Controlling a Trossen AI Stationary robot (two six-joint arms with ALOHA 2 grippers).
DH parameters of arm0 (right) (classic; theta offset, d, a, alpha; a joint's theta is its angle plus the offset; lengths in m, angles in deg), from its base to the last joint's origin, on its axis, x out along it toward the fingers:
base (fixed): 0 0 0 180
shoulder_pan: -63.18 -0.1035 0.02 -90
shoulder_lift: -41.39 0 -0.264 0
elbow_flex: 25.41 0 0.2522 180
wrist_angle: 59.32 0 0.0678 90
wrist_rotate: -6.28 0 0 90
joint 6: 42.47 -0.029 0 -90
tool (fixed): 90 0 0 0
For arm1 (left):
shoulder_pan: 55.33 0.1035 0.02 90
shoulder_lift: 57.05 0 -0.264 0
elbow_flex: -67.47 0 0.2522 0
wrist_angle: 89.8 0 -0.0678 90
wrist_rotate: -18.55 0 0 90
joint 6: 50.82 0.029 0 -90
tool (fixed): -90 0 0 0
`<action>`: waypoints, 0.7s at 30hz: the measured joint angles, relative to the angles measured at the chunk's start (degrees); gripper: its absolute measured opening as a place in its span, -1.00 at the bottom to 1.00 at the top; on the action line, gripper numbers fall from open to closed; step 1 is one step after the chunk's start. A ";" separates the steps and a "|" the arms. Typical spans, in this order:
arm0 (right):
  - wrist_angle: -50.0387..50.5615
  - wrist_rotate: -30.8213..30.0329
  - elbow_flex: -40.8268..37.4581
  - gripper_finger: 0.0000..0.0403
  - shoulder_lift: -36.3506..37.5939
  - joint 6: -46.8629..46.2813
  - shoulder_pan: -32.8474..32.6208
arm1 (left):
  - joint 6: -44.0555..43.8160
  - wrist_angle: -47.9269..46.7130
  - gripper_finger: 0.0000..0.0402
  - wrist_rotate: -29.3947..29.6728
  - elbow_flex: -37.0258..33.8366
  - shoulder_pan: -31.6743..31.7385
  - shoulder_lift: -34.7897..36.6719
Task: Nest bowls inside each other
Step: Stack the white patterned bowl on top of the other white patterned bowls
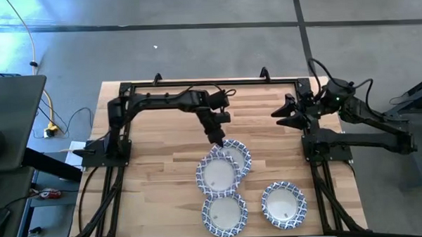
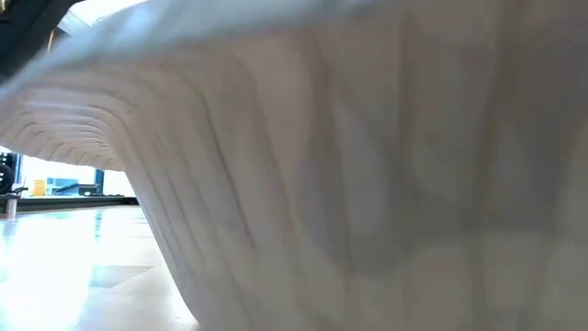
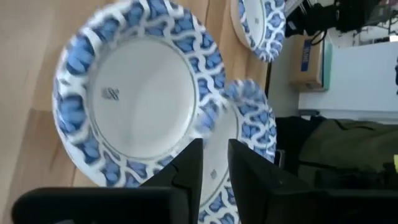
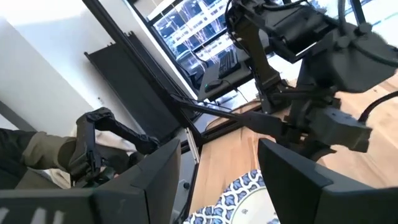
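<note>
Blue-rimmed bowls sit mid-table, two overlapping; left gripper hangs over the back one, fingers a crack apart, holding nothing; right gripper waits half open by the far edge

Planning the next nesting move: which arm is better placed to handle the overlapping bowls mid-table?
Probably the left. Its hand sits right at the rim of the overlapping blue-and-white patterned bowls, while the right hand waits open near the table's far edge, away from them.

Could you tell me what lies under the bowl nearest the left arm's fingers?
Under that front bowl, a second bowl shows much of its patterned rim, its centre only partly covered. The left gripper hovers at this rim.
</note>
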 joint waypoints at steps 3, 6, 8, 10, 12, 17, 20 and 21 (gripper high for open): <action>0.36 0.44 0.01 0.02 0.07 0.00 0.00 | 1.63 -1.13 -0.70 -0.39 1.17 -0.02 -0.49; 0.71 0.74 0.01 0.02 0.11 0.46 0.00 | 5.12 -3.14 -0.69 -0.59 1.67 -0.17 -0.49; 1.13 0.74 -0.02 0.02 0.11 1.30 0.00 | 8.29 -6.44 -0.65 -0.57 2.20 -0.20 -0.51; 1.15 0.76 0.01 0.02 0.11 1.88 0.00 | 11.02 -8.98 -0.58 -0.32 2.48 -0.34 -0.50; 1.13 0.90 -0.02 0.02 0.11 2.69 -0.01 | 12.86 -10.79 -0.50 1.88 2.46 -0.56 -0.51; 1.13 0.92 0.00 0.02 0.11 2.97 -0.01 | 15.08 -12.24 -0.28 6.24 2.46 -1.03 -0.51; 1.13 0.92 0.01 0.02 0.11 2.60 0.00 | 15.84 -12.78 -0.18 7.21 2.46 -0.96 -0.51; 1.13 0.92 -0.01 0.02 0.11 2.58 0.00 | 16.20 -13.05 -0.15 7.45 2.46 -0.92 -0.51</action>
